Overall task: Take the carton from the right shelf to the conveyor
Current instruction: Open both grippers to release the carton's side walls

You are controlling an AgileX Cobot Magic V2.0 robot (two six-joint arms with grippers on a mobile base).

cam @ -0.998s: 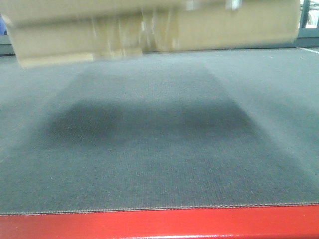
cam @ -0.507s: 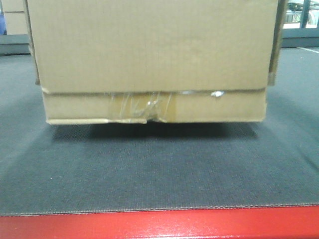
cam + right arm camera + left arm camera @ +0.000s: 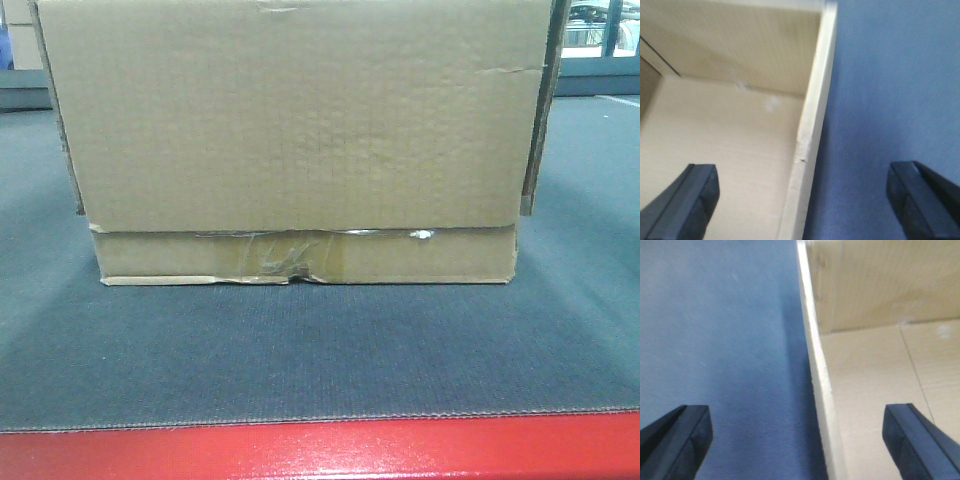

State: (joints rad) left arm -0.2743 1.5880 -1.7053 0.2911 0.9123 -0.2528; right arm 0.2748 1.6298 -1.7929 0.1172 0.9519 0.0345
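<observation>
The carton (image 3: 300,130), a big brown cardboard box with crinkled tape along its lower seam, rests flat on the dark grey conveyor (image 3: 300,350) behind the red frame edge (image 3: 320,450). My left gripper (image 3: 797,442) is open and straddles the carton's left wall (image 3: 815,355): one finger hangs over the belt (image 3: 715,340), the other over the carton's inside floor (image 3: 875,390). Over on the other side, my right gripper (image 3: 802,200) is open too, astride the right wall (image 3: 815,100). Neither gripper's fingers touch the cardboard. The right shelf is out of view.
Behind the belt on the left runs a grey ledge (image 3: 25,95) with beige boxes (image 3: 20,35) above it. At the far right stands a window-like frame (image 3: 600,25). The belt stretches wide on both sides of the carton.
The carton has come down from the top of the front view, where it hung blurred above the belt, and now sits on the belt, slightly farther back than half a second ago.
</observation>
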